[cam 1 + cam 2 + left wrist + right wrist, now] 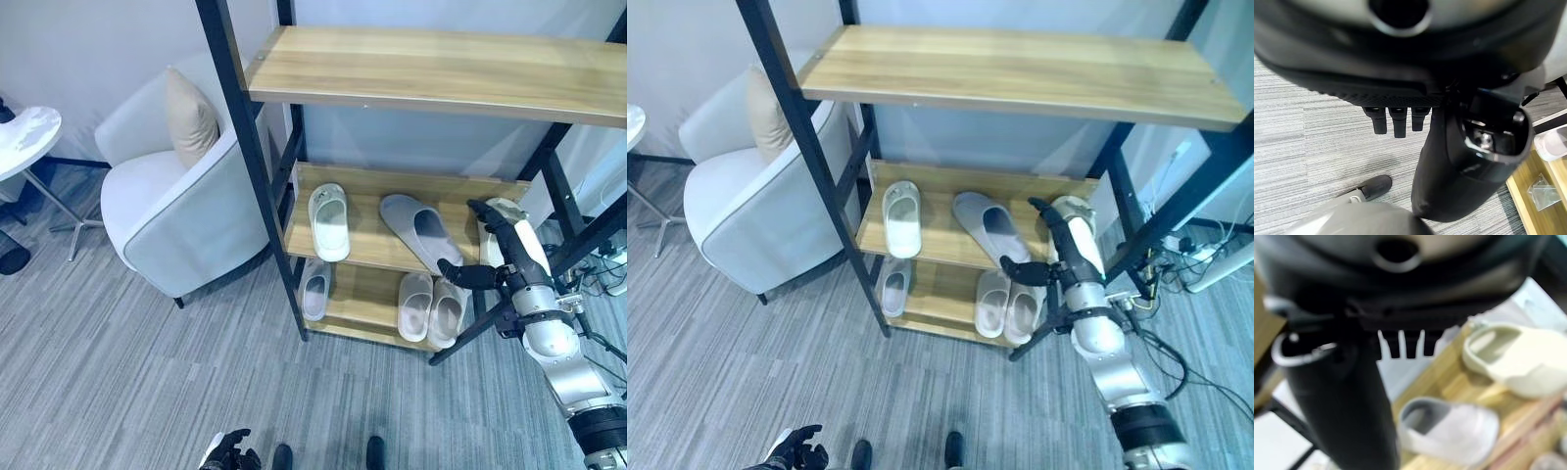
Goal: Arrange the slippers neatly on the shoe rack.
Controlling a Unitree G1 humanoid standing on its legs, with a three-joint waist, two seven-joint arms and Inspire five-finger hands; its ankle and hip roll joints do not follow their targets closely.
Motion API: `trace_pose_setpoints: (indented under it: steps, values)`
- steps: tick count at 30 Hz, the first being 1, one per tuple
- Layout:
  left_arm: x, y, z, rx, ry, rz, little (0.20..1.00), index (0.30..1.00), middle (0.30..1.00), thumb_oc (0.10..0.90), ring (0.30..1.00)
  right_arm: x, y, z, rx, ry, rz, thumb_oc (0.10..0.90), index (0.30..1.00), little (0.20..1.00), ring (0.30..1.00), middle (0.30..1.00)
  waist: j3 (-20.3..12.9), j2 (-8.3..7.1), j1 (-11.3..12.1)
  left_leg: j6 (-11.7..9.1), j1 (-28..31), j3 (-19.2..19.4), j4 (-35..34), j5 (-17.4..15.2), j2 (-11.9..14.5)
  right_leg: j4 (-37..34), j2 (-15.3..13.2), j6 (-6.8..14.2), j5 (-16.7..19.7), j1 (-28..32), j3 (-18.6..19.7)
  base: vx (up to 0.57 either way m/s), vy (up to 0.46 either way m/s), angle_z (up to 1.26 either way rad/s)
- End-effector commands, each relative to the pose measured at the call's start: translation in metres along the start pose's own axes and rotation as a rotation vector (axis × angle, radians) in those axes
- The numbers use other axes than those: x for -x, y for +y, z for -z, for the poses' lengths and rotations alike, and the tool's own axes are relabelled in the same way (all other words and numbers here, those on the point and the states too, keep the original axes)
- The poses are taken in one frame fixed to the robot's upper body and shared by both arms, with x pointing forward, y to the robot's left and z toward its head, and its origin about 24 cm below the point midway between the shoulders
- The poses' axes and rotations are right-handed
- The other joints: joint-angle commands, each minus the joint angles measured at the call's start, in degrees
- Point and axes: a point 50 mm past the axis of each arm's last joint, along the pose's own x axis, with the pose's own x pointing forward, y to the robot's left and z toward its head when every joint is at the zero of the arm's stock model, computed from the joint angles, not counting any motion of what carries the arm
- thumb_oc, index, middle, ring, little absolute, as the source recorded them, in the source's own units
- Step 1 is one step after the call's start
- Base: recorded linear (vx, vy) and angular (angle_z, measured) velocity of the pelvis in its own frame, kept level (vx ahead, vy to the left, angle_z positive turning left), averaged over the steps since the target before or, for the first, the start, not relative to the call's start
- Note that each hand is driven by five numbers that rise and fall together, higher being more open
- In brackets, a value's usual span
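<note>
The shoe rack (257, 162) has a black frame and wooden shelves. On its middle shelf a white slipper (329, 221) lies straight, and a grey slipper (419, 231) lies at an angle to its right. The bottom shelf holds one pale slipper (314, 290) on the left and a pale pair (431, 308) on the right. My right hand (502, 245) is open at the middle shelf's right end, with its thumb (462, 273) reaching toward the grey slipper's near end. The right wrist view shows the grey slipper (1449, 431) and the white slipper (1518, 360) past the fingers (1405, 345). My left hand (231, 452) hangs open low over the floor.
A white armchair (171, 211) with a beige cushion (190, 119) stands just left of the rack. A round side table (24, 137) is at the far left. Cables and a power strip (612, 269) lie right of the rack. The wide top shelf (441, 69) overhangs the middle one.
</note>
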Motion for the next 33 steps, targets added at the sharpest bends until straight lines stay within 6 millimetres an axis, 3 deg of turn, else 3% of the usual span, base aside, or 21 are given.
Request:
trace_pose_setpoints:
  steps: [1,6,17,25,33]
  values:
    - [-0.001,-0.007,0.0,-0.116,0.002,0.043,0.9,0.9,0.9,0.8,0.9,-0.032,-0.058,-0.05,-0.006,-0.232,0.285,0.8,0.9,0.9,0.9,0.9,2.0,-3.62,1.3,1.6,-1.2,1.0,0.8,-3.2,-1.4,0.8,-2.9,4.7,-6.5,2.2,1.8,-0.02,0.016,0.14]
    - [-0.003,-0.005,-0.009,-0.102,-0.025,0.026,0.9,0.9,0.9,0.8,0.9,-0.041,-0.075,-0.043,-0.046,-0.177,0.393,0.8,0.9,0.9,0.9,0.9,2.9,-4.01,1.8,1.5,-3.1,0.6,0.8,-2.8,-1.9,0.8,-3.2,4.9,-6.1,0.8,1.4,-0.01,0.009,0.08]
    - [-0.008,0.005,-0.03,-0.098,-0.106,-0.027,0.9,0.9,0.9,0.8,0.9,-0.05,-0.109,-0.069,-0.001,-0.275,0.502,0.8,0.9,0.9,0.9,0.9,4.8,-4.93,2.7,1.2,-7.9,-0.3,1.2,-1.9,-2.6,1.0,-3.9,5.4,-5.1,-3.3,0.5,0.0,-0.002,0.07]
    - [-0.01,0.012,-0.039,-0.092,-0.138,-0.052,0.9,0.9,0.9,0.8,0.9,-0.061,-0.133,-0.072,0.308,-0.235,0.48,0.8,0.9,0.9,0.9,0.9,5.9,-5.79,2.9,0.6,-10.5,-0.2,0.9,-1.0,-2.8,1.0,-4.3,5.8,-4.4,-5.8,0.2,0.0,0.001,0.02]
    - [-0.012,0.018,-0.051,-0.081,-0.177,-0.074,0.9,0.9,0.9,0.8,0.9,-0.066,-0.141,-0.076,0.22,-0.231,0.519,0.8,0.9,0.9,0.9,0.9,6.8,-6.37,3.1,0.4,-12.2,-0.6,0.9,-0.6,-3.2,1.0,-4.5,5.9,-4.2,-6.9,-0.4,0.0,-0.002,0.01]
